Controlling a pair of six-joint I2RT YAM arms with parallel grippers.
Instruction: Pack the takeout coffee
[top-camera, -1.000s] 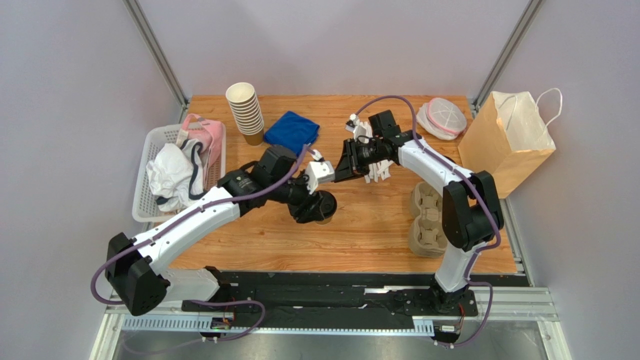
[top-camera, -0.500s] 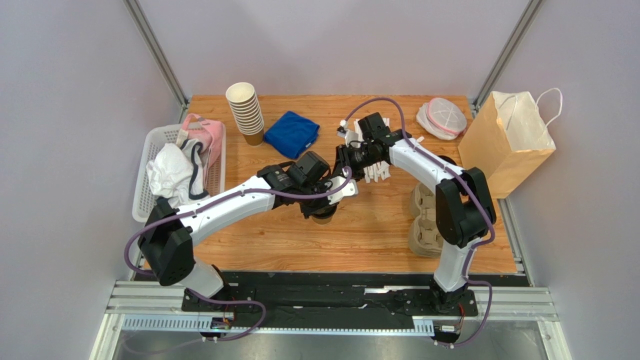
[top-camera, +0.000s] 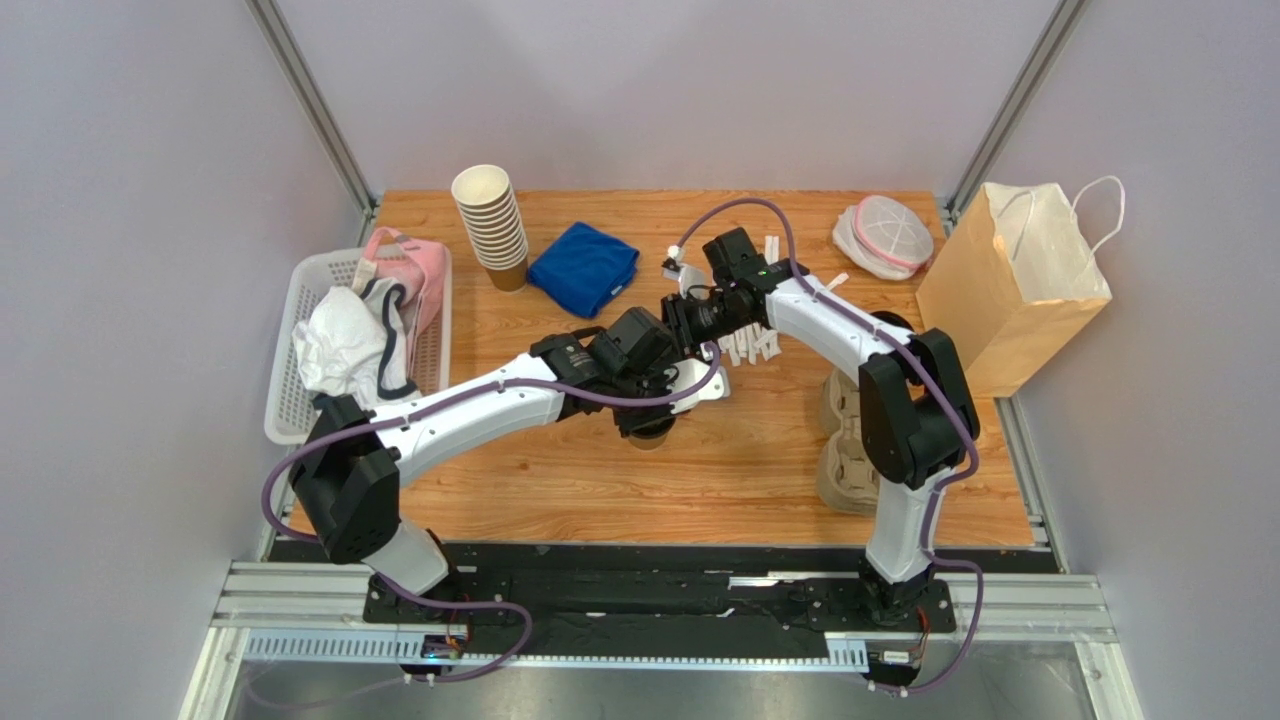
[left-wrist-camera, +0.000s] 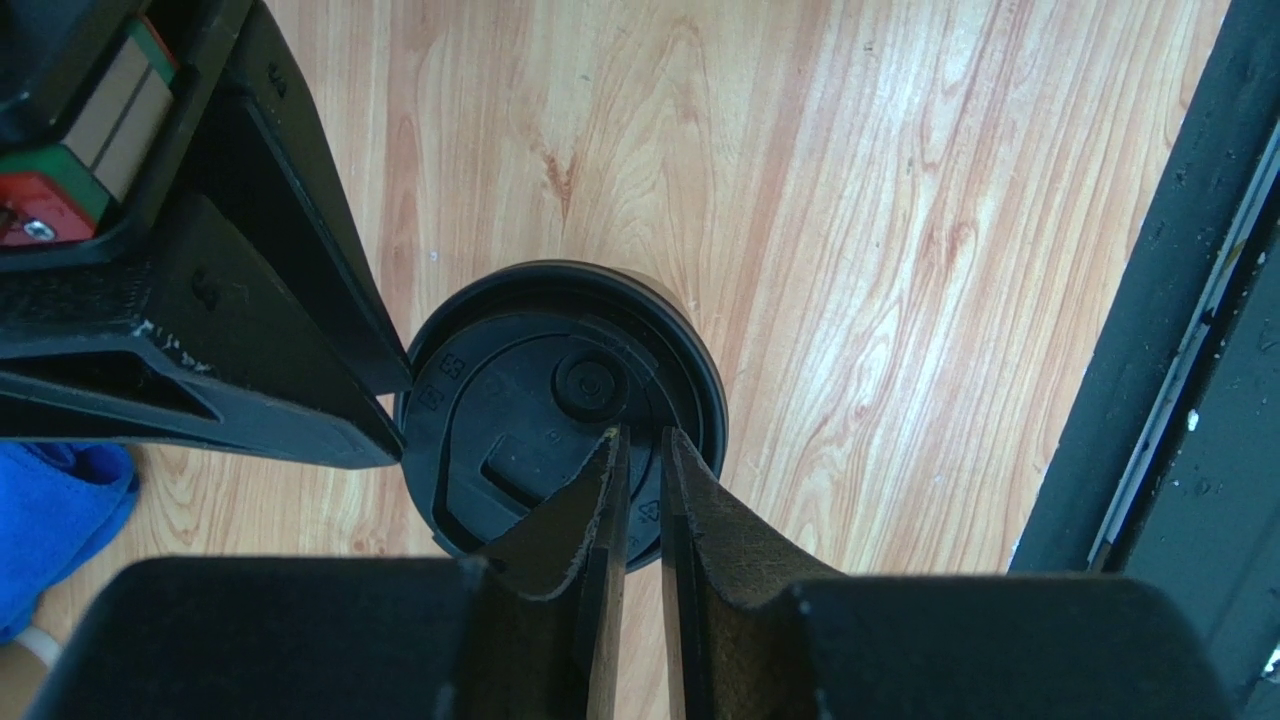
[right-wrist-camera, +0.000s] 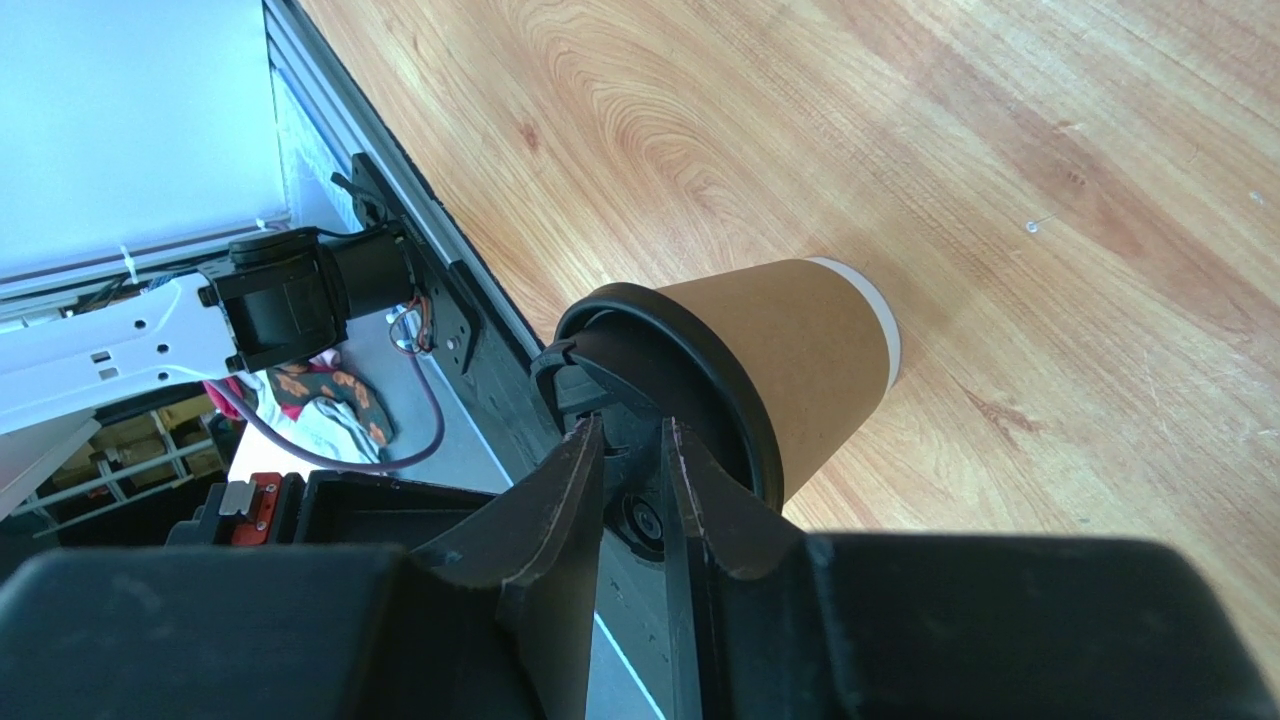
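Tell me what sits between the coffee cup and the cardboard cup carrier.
Nothing. The top view shows only bare wooden table between the coffee cup and the cardboard cup carrier.

One lidded coffee (right-wrist-camera: 796, 353), one cup stack (top-camera: 493, 225), one cloth (top-camera: 585, 264), one bag (top-camera: 1014, 278).

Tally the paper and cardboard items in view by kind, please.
Lidded kraft coffee cup: 1
Stack of lidless paper cups: 1
Brown paper bag: 1
Cardboard cup carrier: 1
Total: 4
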